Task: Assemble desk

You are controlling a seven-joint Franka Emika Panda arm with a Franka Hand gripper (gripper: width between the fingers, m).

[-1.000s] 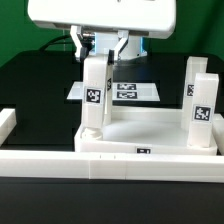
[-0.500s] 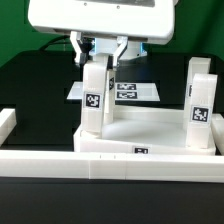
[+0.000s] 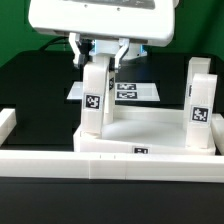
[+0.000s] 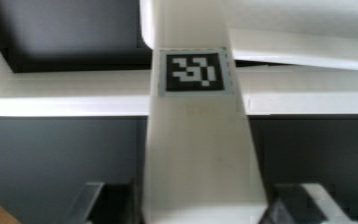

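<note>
On the exterior view's left I see a leg (image 3: 95,92) standing upright in the near-left corner of the desk top (image 3: 150,128), with the gripper (image 3: 100,50) straddling its upper end. The fingers (image 3: 122,52) look spread a little clear of the leg's sides, so I judge the claw to be loosened around it, not clamping; the wrist view agrees, the leg (image 4: 197,130) running between two dark fingertips (image 4: 318,200) with gaps on both sides. Whether this leg is fully seated I cannot tell. Behind, in the middle, lies the marker board (image 3: 135,92). On the right a second leg (image 3: 201,103) stands in the near-right corner. The top rests against the border rail (image 3: 100,162). I count at least three legs up; the far-right corner shows one too, so I judge less than half remains.
</note>
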